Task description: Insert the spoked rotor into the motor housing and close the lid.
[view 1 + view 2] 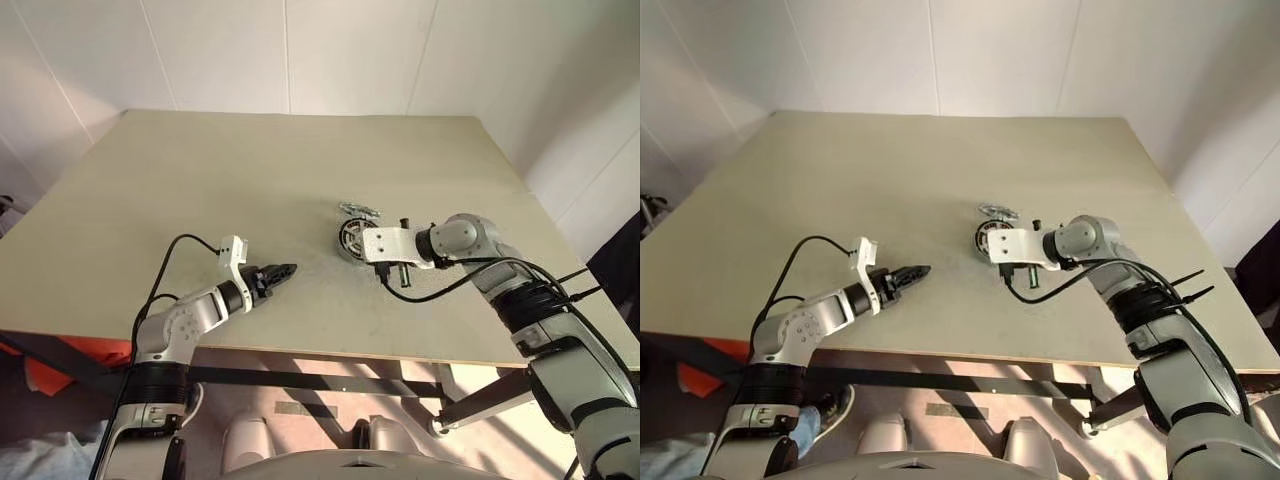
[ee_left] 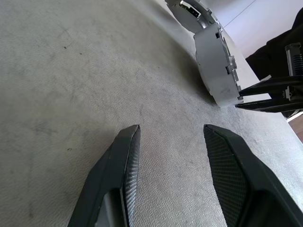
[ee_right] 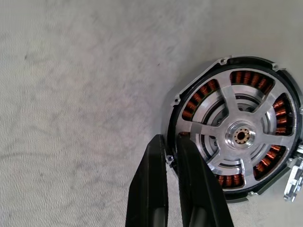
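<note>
Silver spoked rotor point(image 3: 239, 137) over copper coils point(image 3: 199, 97)

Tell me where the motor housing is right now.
The motor housing lies on the table right of centre in the head views, at the right gripper, whose shut fingers pinch its edge; the lid lies just behind it.

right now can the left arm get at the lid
Probably, but awkwardly. The left gripper is open over bare table, while the lid lies just beyond the motor housing, whose rim the right gripper pinches, so both crowd the approach.
</note>
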### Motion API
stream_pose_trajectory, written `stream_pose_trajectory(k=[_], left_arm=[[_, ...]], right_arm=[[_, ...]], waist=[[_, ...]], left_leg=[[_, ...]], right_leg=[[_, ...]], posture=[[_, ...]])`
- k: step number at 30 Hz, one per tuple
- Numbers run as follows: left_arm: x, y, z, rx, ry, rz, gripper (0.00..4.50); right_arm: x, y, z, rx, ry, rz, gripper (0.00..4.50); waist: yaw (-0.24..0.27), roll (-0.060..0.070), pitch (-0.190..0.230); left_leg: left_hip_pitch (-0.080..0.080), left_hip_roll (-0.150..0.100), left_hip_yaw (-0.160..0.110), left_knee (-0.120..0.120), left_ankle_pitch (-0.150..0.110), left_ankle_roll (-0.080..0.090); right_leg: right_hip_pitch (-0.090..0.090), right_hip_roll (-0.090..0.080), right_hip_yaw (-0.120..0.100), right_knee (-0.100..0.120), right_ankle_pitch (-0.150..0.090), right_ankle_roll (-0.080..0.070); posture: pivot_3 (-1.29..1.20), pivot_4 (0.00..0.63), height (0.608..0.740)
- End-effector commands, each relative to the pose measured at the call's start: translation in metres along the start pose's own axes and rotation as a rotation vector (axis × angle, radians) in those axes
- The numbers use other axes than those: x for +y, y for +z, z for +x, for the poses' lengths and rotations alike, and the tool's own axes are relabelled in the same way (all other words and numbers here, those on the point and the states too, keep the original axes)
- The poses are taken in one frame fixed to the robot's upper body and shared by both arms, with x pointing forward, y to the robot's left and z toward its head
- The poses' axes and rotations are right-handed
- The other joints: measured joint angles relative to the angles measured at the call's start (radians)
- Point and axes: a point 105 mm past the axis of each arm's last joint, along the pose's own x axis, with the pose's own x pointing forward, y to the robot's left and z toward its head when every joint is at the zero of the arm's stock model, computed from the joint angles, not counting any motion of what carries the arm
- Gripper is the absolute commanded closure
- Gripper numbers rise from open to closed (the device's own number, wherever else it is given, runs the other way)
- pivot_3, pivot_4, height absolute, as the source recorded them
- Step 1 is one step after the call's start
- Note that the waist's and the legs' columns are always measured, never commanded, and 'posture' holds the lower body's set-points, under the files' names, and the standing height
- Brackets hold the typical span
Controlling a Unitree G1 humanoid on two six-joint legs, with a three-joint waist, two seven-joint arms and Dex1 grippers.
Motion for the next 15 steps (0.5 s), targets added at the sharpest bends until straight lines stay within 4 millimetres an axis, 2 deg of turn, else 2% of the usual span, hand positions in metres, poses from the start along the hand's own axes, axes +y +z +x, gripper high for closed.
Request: stream_pose_trajectory(k=[1, 3, 7, 10, 15], left_arm=[[-0.003, 0.004, -0.001, -0.018, -0.008, 0.016, 2.25], [-0.003, 0.003, -0.002, -0.015, -0.008, 0.016, 2.25], [-0.004, 0.001, -0.002, -0.013, -0.008, 0.015, 2.25], [-0.003, 0.002, -0.004, -0.016, -0.004, 0.016, 2.25], [-0.001, 0.003, -0.011, -0.029, 0.015, 0.017, 2.25]], right_arm=[[-0.018, 0.039, -0.031, -0.12, -0.08, 0.074, 4.49], [-0.017, 0.047, -0.038, -0.132, -0.076, 0.142, 4.49], [-0.008, 0.065, -0.04, -0.157, -0.043, 0.399, 4.49], [0.001, 0.071, -0.034, -0.141, -0.007, 0.546, 4.49], [-0.001, 0.062, -0.011, -0.072, -0.037, 0.744, 4.49]], waist=[[0.002, 0.001, 0.0], [0.004, 0.001, 0.0], [0.006, 0.001, 0.0], [0.006, 0.001, 0.001], [0.009, 0.001, 0.001]], left_leg=[[-0.001, 0.0, 0.0, -0.001, 0.0, 0.0], [-0.001, 0.0, 0.0, -0.002, 0.0, 0.0], [-0.001, 0.0, 0.0, -0.003, 0.0, -0.001], [0.001, 0.001, 0.0, -0.004, 0.001, -0.002], [0.001, 0.001, 0.0, -0.005, 0.002, -0.004]], right_leg=[[-0.001, 0.0, 0.0, 0.0, 0.0, 0.0], [-0.002, 0.0, 0.0, -0.001, 0.0, 0.0], [-0.002, 0.0, 0.0, -0.002, 0.0, 0.0], [-0.002, 0.002, 0.001, -0.001, 0.0, 0.0], [-0.002, 0.002, 0.001, -0.001, 0.0, 0.0]], posture=[[0.0, 0.0, 0.74], [0.0, 0.0, 0.74], [0.0, 0.0, 0.74], [0.0, 0.0, 0.74], [0.0, 0.0, 0.74]])
